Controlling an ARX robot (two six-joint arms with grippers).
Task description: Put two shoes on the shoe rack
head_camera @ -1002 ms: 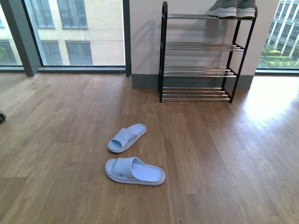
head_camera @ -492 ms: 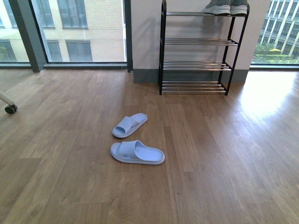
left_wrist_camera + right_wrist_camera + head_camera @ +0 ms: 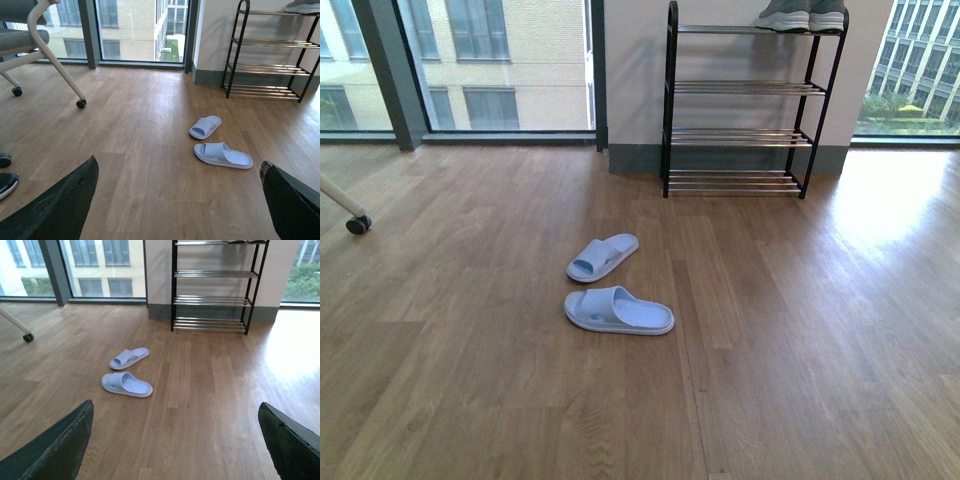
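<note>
Two light-blue slide slippers lie on the wood floor: the nearer slipper (image 3: pixel 618 310) (image 3: pixel 222 155) (image 3: pixel 126 384) and the farther slipper (image 3: pixel 602 257) (image 3: pixel 205 126) (image 3: pixel 129 358). The black shoe rack (image 3: pixel 738 110) (image 3: pixel 270 55) (image 3: pixel 212 287) stands against the far wall, with grey sneakers (image 3: pixel 802 15) on its top tier. My left gripper (image 3: pixel 180 172) is open with nothing between its fingers, well short of the slippers. Open too is my right gripper (image 3: pixel 175 415), which holds nothing. Neither arm shows in the front view.
A wheeled chair leg (image 3: pixel 345 207) (image 3: pixel 57 65) stands at the left. Dark shoes (image 3: pixel 6 172) lie at the floor's edge in the left wrist view. Large windows (image 3: pixel 470 60) and a grey pillar (image 3: pixel 390 70) line the back wall.
The front view has drawn back from the slippers and rack; they look smaller and farther. The chair wheel at the left has come further into view.
</note>
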